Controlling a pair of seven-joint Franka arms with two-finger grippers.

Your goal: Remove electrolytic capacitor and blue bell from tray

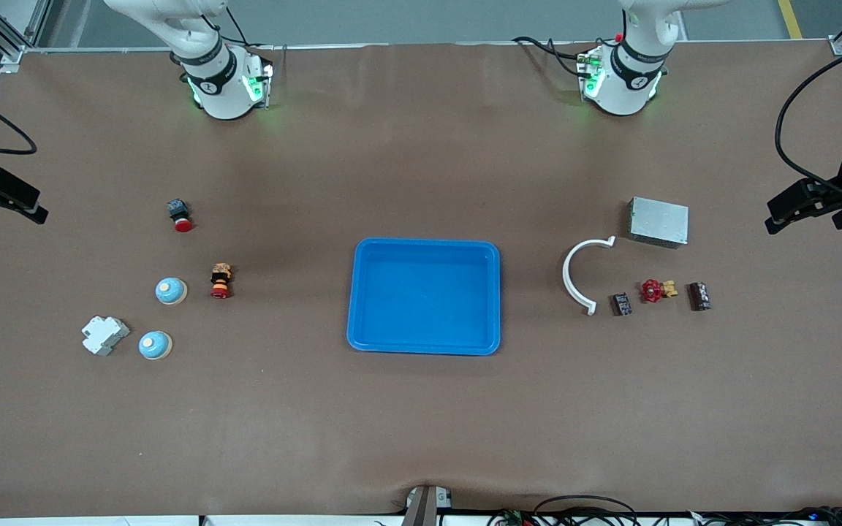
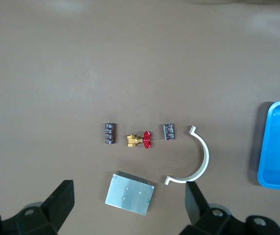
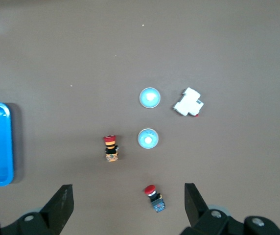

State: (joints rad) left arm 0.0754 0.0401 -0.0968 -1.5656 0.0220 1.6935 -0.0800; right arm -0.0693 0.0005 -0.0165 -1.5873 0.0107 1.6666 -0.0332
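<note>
Firstly, the front view. The tray [image 1: 425, 349] lies flat at the middle of the frame and I see nothing in it. Toward the right arm's end of the tabletop sit one blue bell [image 1: 171, 291] and a second blue bell [image 1: 155, 345] lower in the frame, with a white block [image 1: 104, 335] just beside the second. Two red push buttons [image 1: 180, 215] [image 1: 221, 281] lie higher up. Toward the left arm's end lie a dark capacitor [image 1: 621, 304] and a second capacitor [image 1: 699, 296] with a red-handled valve [image 1: 653, 290] between them. A white curved clip [image 1: 574, 281] and a metal box [image 1: 658, 221] are close by. The right end effector [image 1: 26, 208] and the left end effector [image 1: 783, 215] hang at the frame's two side edges, well apart from the tray.

Left wrist view: the end effector's fingers [image 2: 64, 198] are spread fully and hold nothing. It hangs over the capacitors, valve, clip and box. One side of the tray shows at the frame's edge.

Right wrist view: fingers [image 3: 64, 200] are likewise spread wide and empty, over the bells and buttons. An edge of the tray is in sight.

Finding: both kinds of part named in the task lie on the tabletop, clear of the tray. I judge the removal complete, or never needed. I would call for no further grasp. At most, both arms should hold off while I confirm that the tray is bare.
</note>
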